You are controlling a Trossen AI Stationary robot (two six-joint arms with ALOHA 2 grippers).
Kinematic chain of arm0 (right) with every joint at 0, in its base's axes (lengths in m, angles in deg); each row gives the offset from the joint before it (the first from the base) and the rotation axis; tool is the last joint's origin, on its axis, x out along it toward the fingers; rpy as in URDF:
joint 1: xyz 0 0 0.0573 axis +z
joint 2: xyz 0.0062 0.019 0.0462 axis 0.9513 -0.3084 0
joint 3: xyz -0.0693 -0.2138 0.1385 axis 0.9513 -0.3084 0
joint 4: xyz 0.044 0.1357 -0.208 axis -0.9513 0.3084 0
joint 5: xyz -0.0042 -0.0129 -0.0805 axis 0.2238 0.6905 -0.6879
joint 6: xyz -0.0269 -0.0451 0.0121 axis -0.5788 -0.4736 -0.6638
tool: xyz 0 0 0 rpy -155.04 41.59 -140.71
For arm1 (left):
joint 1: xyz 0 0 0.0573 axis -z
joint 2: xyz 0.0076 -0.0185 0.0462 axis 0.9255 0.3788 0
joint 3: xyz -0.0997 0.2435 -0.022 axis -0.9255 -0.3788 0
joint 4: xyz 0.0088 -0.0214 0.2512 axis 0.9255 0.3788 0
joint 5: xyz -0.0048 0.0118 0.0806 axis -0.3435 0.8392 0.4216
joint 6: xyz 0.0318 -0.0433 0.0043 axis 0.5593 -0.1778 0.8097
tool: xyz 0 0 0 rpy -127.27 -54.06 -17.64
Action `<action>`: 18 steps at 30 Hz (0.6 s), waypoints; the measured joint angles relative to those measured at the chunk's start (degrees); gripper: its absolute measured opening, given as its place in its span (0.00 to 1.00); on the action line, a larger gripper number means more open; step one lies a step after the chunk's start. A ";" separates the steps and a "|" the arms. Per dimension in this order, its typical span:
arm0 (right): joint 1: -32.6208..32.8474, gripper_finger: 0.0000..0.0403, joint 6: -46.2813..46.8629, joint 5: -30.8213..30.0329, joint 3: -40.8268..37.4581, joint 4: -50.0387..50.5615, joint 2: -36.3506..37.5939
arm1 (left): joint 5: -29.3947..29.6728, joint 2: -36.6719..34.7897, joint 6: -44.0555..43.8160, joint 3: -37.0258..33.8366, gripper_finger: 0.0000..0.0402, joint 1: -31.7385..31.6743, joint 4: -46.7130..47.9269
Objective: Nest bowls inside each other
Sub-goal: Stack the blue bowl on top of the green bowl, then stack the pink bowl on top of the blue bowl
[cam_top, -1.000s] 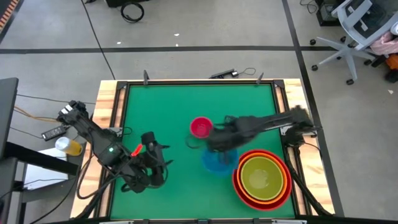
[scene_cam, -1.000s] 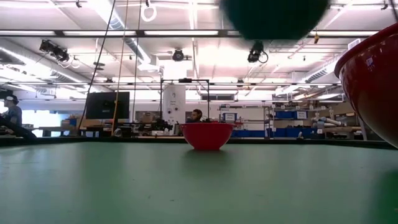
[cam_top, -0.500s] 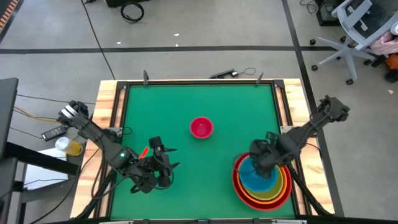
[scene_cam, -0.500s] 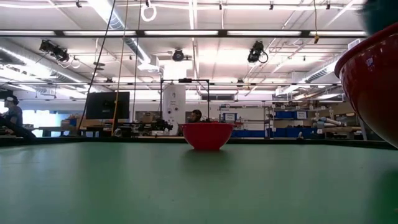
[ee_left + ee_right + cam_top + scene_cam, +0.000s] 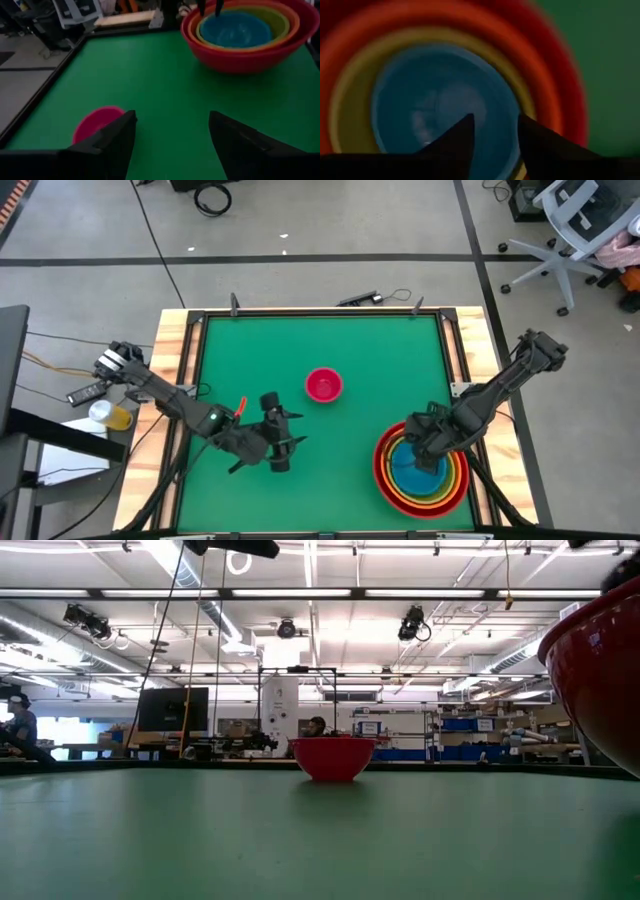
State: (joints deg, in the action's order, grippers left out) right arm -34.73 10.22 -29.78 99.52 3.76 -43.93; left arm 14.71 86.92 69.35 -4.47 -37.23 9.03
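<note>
A stack of nested bowls (image 5: 384, 470) stands at the table's near right: red outermost, then orange, then yellow-green. A blue bowl (image 5: 422, 472) sits innermost (image 5: 235, 29). My right gripper (image 5: 423, 442) hangs open over the blue bowl's far rim, pointing down (image 5: 495, 120). The rim runs under the gap between its fingers. A small pink-red bowl (image 5: 323, 385) rests on its base near the table's middle (image 5: 332, 757). My left gripper (image 5: 283, 442) is open above the mat, left of and nearer than that bowl (image 5: 172, 120).
A raised black frame (image 5: 178, 380) borders the green mat (image 5: 260, 360). Bare mat lies between the small bowl and the stack. Cables and a dark tool (image 5: 358, 298) lie just beyond the far edge. An office chair (image 5: 575, 230) stands on the floor at the far right.
My right gripper has carried the blue bowl from the table's middle toward the near right edge and down. The bowl now sits inside the yellow-green bowl of the stack. My left gripper has moved toward the table's right and come lower.
</note>
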 joint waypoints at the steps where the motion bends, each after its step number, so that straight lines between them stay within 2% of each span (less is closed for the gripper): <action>1: -0.32 0.40 -0.87 -2.61 0.84 -0.12 0.54 | 0.04 0.00 0.46 -0.94 0.63 -0.20 -2.00; 5: -3.77 0.42 -4.01 -20.69 2.42 -3.62 2.22 | -0.09 0.00 2.10 -5.95 0.63 -1.16 -11.95; 7: -8.13 0.42 -4.50 -26.77 2.28 -7.16 2.20 | -0.04 0.00 2.73 -9.01 0.63 -1.81 -17.91; 11: -19.69 0.40 -11.25 -27.09 1.45 -18.12 -0.60 | -0.28 0.00 1.91 -14.65 0.63 -3.08 -24.54; 15: -29.87 0.39 -16.73 -23.03 1.15 -31.25 -6.31 | -0.44 0.00 -2.22 -17.25 0.63 -4.09 -23.40; 18: -35.87 0.39 -18.21 -20.17 1.13 -35.71 -11.48 | -0.41 0.00 -4.22 -18.66 0.63 -4.12 -22.86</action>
State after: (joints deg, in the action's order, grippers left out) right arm -70.60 -7.99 -49.95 100.66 -31.94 -55.41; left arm 14.30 86.92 65.13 -23.14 -41.35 -13.83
